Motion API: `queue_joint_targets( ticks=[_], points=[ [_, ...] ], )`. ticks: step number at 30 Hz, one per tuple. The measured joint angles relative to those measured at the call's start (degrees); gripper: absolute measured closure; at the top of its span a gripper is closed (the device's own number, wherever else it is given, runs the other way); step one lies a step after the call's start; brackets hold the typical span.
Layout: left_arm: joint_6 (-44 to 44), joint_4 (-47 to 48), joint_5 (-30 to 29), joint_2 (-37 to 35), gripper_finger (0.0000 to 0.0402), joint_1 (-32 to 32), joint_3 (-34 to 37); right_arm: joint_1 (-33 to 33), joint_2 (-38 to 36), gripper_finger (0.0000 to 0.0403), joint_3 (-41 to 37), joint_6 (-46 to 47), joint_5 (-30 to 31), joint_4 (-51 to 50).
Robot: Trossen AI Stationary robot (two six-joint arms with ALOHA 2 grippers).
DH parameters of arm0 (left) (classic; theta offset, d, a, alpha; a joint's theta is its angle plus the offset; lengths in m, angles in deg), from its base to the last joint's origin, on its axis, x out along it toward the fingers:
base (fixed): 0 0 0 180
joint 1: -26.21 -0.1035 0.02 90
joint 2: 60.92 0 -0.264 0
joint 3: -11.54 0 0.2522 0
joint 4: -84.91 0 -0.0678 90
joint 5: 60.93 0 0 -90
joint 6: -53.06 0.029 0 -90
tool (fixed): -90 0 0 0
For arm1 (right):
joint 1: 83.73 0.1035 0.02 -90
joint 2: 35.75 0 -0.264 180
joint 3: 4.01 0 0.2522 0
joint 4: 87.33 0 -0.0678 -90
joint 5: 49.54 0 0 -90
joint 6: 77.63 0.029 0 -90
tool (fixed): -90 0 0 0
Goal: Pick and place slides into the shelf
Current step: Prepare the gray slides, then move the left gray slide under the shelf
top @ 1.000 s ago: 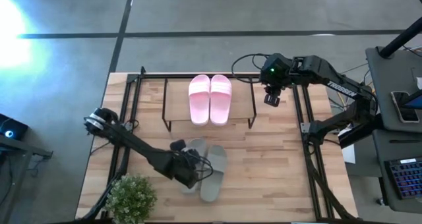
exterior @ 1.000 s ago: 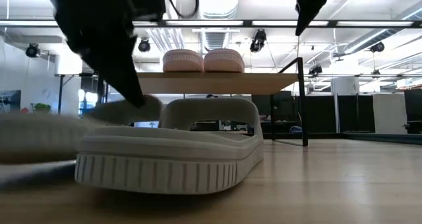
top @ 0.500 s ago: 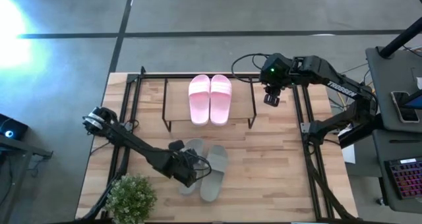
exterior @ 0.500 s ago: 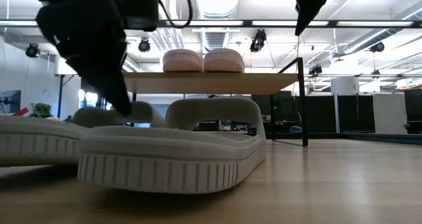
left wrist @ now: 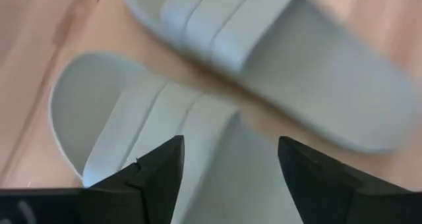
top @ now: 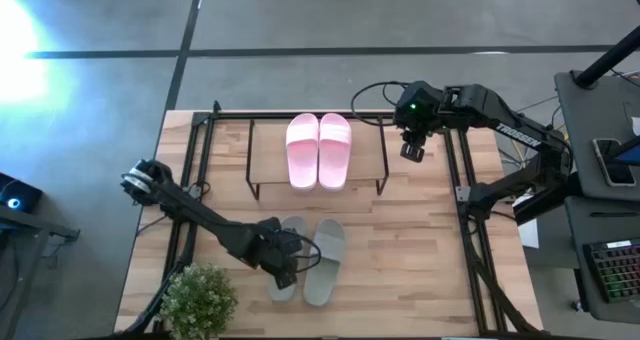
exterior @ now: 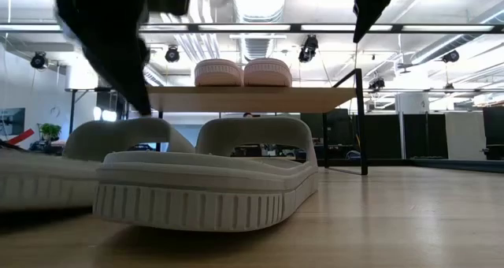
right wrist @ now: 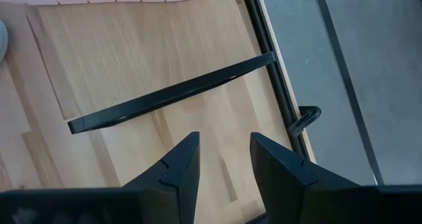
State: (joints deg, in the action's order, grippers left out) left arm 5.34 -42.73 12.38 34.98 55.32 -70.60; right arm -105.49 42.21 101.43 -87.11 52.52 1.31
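The pink pair of slides point(top: 319, 151) sits side by side on the wooden top of the shelf point(top: 366, 156), near the middle of the board; in the low view the two pink slides point(exterior: 242, 72) show as a pair on the board point(exterior: 315, 99) above the thin black legs. The grey-green pair lies on the bench point(top: 410, 260) in front of the shelf, soles down. The right one of that pair point(top: 324, 261) lies a little tilted, and the left one point(top: 283, 270) is just beside it, partly hidden under the left arm. In the low view both grey-green slides point(exterior: 209, 177) rest flat on the wood, close together.

The left claw point(top: 284, 271) hangs low over the left grey-green slide. From its wrist camera the claw point(left wrist: 227, 165) is open, its two dark fingers point(left wrist: 158, 168) spread to either side of that slide's strap point(left wrist: 165, 118); whether they touch it is hard to say.

The right claw point(top: 411, 152) hangs above the bench beyond the shelf's right end, well apart from all the slides. Its wrist view shows the claw point(right wrist: 221, 161) open and holding nothing.

A small green plant point(top: 198, 300) stands at the front left corner of the bench.
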Motion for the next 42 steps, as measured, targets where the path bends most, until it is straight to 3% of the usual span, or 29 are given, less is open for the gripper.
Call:
queue_joint_targets(
  ticks=[8,12,19,21,24,28,31,38,42],
  points=[
    [-1.46,3.26,-0.55,-6.99,0.0169,0.59,0.02,0.00,0.00,0.0278,0.00,-0.17,-0.67,0.02],
    [-8.25,12.80,1.40,-9.79,0.0175,3.40,0.76,0.00,-0.21,0.0278,0.00,-0.14,-5.32,-0.15],
    [-16.70,12.66,3.01,-9.93,0.0240,11.15,1.72,0.69,-2.83,0.0283,-0.17,4.22,-8.83,-3.06],
    [-17.94,9.73,3.17,-8.57,0.0262,12.17,1.76,0.95,-4.11,0.0293,-1.01,5.74,-13.29,-4.50],
    [-17.99,4.62,3.32,-6.48,0.0298,12.51,1.79,2.96,-6.66,0.0323,-4.28,9.37,-18.83,-3.84],
    [-18.06,-1.18,6.92,-3.60,0.0351,12.53,1.38,8.32,-10.71,0.0377,-12.01,13.22,-19.98,-1.03],
    [-18.14,-3.73,10.01,-1.68,0.0389,13.13,-0.40,12.55,-13.54,0.0390,-18.37,17.66,-20.04,2.70],
    [-17.63,-4.20,9.93,2.73,0.0396,16.08,-4.57,20.32,-18.96,0.0394,-29.72,30.59,-20.06,13.96],
    [-16.49,-9.72,9.77,5.79,0.0396,18.21,-4.77,23.97,-21.42,0.0394,-33.20,38.69,-19.43,18.73]
  ],
)
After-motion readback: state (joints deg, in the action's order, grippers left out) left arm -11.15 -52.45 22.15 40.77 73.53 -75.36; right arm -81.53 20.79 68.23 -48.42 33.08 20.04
